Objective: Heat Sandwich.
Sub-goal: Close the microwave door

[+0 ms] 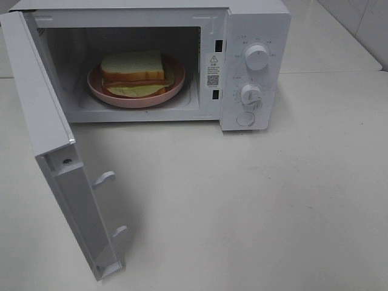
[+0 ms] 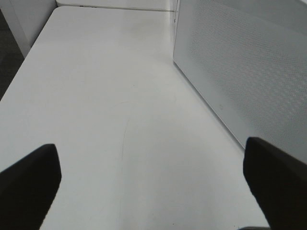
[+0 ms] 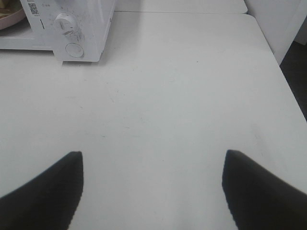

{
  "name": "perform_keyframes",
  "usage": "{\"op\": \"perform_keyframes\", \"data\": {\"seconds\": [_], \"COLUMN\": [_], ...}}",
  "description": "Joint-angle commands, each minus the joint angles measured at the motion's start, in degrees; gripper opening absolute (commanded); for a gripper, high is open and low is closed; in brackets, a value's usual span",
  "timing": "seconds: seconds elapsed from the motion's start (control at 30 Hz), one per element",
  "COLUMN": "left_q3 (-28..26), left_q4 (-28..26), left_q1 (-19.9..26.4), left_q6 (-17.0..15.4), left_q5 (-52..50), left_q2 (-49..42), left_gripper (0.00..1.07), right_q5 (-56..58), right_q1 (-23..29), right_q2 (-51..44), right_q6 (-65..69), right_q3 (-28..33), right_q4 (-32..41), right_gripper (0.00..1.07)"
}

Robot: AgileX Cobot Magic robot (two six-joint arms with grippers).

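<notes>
The sandwich [image 1: 133, 71] is lying flat on the pink plate [image 1: 121, 100] inside the open microwave [image 1: 254, 24], its long axis running across the microwave's opening. The left gripper [image 2: 151, 158] and right gripper [image 3: 153, 158] are hanging outside the microwave, jaws apart, gripping nothing.

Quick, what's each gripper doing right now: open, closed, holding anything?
Left gripper: open, holding nothing.
Right gripper: open, holding nothing.
</notes>
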Motion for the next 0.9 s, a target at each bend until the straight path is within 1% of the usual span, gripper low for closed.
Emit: {"op": "perform_keyframes", "data": {"seconds": [0.03,0.2,0.23,0.27,0.3,0.37,0.4,0.43,0.47,0.53,0.57,0.6,0.63,0.7,0.73,0.77,0.8,0.87,0.9], "left_q3": [-1.89,-2.06,-2.06,-2.06,-2.06,-2.06,-2.06,-2.06,-2.06,-2.06,-1.43,-0.86,-0.86,0.52,2.12,2.81,2.81,4.76,6.59], "left_q4": [-0.29,0.00,0.00,0.00,0.00,0.00,0.11,0.11,0.11,0.17,0.86,1.15,1.15,1.49,1.49,1.49,1.49,1.43,1.43], "left_q1": [0.11,0.11,0.11,0.11,0.11,0.11,0.11,0.11,0.11,0.11,0.11,0.11,0.11,0.11,0.11,0.11,0.11,0.11,0.11], "left_q6": [-0.52,-0.52,-0.52,-0.52,-0.52,-0.52,-0.52,-0.52,-0.52,-0.52,-0.52,-0.52,-0.52,-0.52,-0.52,-0.52,-0.52,-0.46,-0.46], "left_q5": [-1.38,-2.98,-4.35,-5.04,-5.04,-6.88,-9.05,-9.85,-9.85,-11.75,-14.38,-15.58,-15.58,-18.33,-21.43,-23.20,-23.20,-26.70,-31.00], "left_q2": [0.52,4.53,6.59,7.51,7.51,9.05,10.43,11.00,11.00,12.32,13.58,14.04,14.04,15.01,16.16,16.62,16.62,17.70,18.85], "left_gripper": [0.97,0.88,0.81,0.77,0.77,0.70,0.61,0.58,0.58,0.51,0.41,0.35,0.35,0.21,0.05,0.00,0.00,0.00,0.00], "right_q5": [-0.92,-0.92,-0.92,-0.92,-0.92,-0.92,-0.92,-0.92,-0.92,-0.92,-0.92,-0.92,-0.92,-0.92,-0.92,-0.92,-0.92,-0.92,-0.92], "right_q1": [-0.34,-0.34,-0.34,-0.34,-0.34,-0.34,-0.34,-0.34,-0.34,-0.34,-0.34,-0.34,-0.34,-0.34,-0.34,-0.34,-0.34,-0.34,-0.34], "right_q2": [-1.66,-1.66,-1.66,-1.66,-1.66,-1.66,-1.66,-1.66,-1.66,-1.66,-1.66,-1.66,-1.66,-1.66,-1.66,-1.66,-1.66,-1.66,-1.66], "right_q6": [0.34,0.34,0.34,0.34,0.34,0.34,0.34,0.34,0.34,0.34,0.34,0.34,0.34,0.34,0.34,0.34,0.34,0.34,0.34], "right_q3": [0.11,0.11,0.11,0.11,0.11,0.11,0.11,0.11,0.11,0.11,0.11,0.11,0.11,0.11,0.11,0.11,0.11,0.11,0.11], "right_q4": [0.23,0.23,0.23,0.23,0.23,0.23,0.23,0.23,0.23,0.23,0.23,0.23,0.23,0.23,0.23,0.23,0.23,0.23,0.23], "right_gripper": [0.76,0.76,0.76,0.76,0.76,0.76,0.76,0.76,0.76,0.76,0.76,0.76,0.76,0.76,0.76,0.76,0.76,0.76,0.76]}}
